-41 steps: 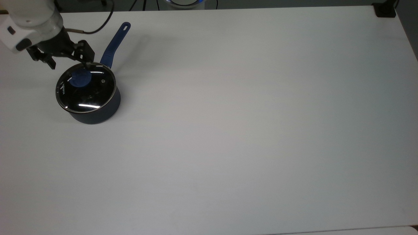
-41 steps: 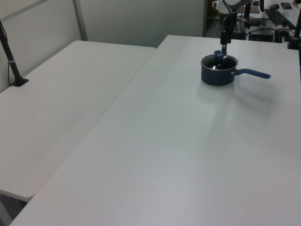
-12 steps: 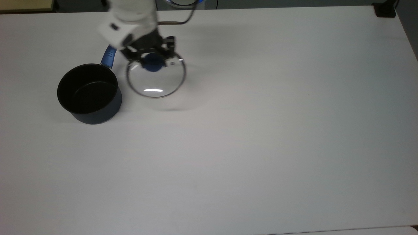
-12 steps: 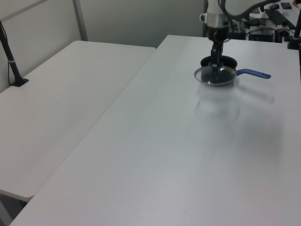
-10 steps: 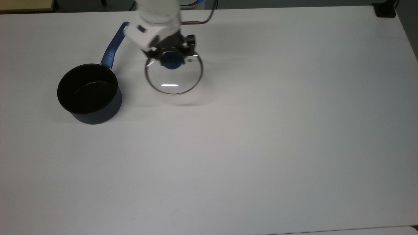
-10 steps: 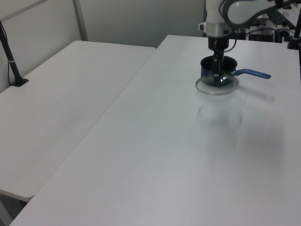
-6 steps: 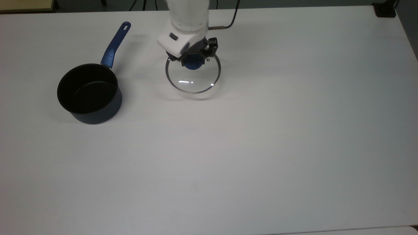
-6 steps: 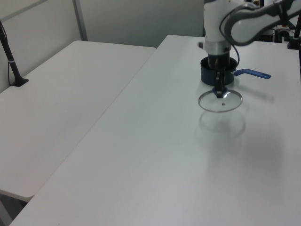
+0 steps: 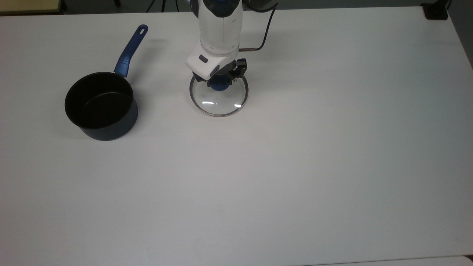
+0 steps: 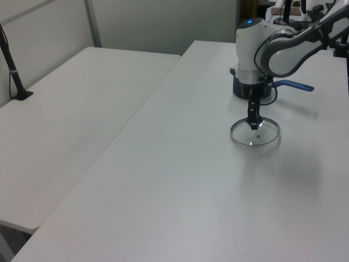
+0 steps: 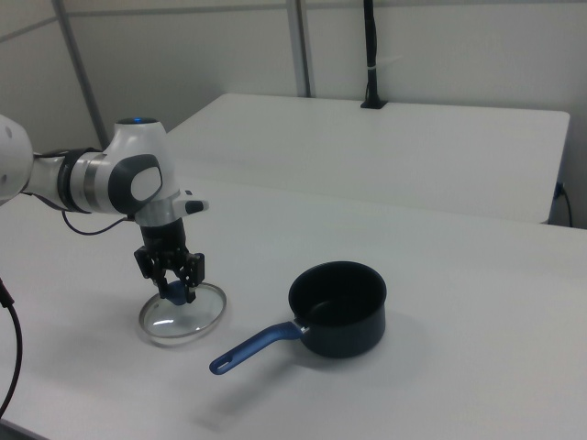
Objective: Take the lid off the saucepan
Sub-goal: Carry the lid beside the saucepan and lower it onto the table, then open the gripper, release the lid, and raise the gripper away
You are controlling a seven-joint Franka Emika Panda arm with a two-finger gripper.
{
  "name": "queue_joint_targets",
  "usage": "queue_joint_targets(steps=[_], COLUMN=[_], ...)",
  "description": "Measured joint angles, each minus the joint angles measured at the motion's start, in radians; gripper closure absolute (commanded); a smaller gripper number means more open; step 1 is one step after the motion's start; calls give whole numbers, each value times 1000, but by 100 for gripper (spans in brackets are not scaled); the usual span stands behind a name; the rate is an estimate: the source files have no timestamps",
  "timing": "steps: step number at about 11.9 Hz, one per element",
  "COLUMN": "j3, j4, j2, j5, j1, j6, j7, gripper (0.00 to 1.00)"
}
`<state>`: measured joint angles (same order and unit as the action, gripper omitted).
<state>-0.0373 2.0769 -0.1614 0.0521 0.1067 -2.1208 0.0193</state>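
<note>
Gripper [image 11: 177,287] fingers clamp the blue knob of the lid [image 11: 182,316] on the white table [image 9: 295,147]; from the right view we see the saucepan [image 11: 338,307] open, with grey partitions [image 11: 440,50] behind.

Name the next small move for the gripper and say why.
Probably open the gripper and let go: the lid looks to lie flat on the table, well clear of the open saucepan, with the fingers closed on its blue knob.

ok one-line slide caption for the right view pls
The claw holds the lid by its blue knob, low on the white table, beside the open saucepan.
</note>
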Motion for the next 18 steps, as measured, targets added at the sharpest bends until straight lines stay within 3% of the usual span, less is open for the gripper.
queue_joint_targets(steps=[1, 3, 4, 5, 6, 7, 11, 15, 18], j3=[0, 0, 0, 0, 1, 2, 8, 11, 20], j4=[11, 16, 16, 16, 16, 17, -72, -284, -357], j2=[-4, -5, -5, -5, -7, -12, 19, 89, 138], j5=[5, 7, 7, 10, 23, 44, 53, 54, 54], j1=[0, -1, -1, -1, -1, -2, -3, -3, -8], j6=[-18, -25, -25, -25, -25, -25, 135, 395, 441], j7=[1, 3, 5, 7, 11, 21, 30, 33, 79], gripper=[57, 46, 28, 23, 6, 0, 0, 0, 0])
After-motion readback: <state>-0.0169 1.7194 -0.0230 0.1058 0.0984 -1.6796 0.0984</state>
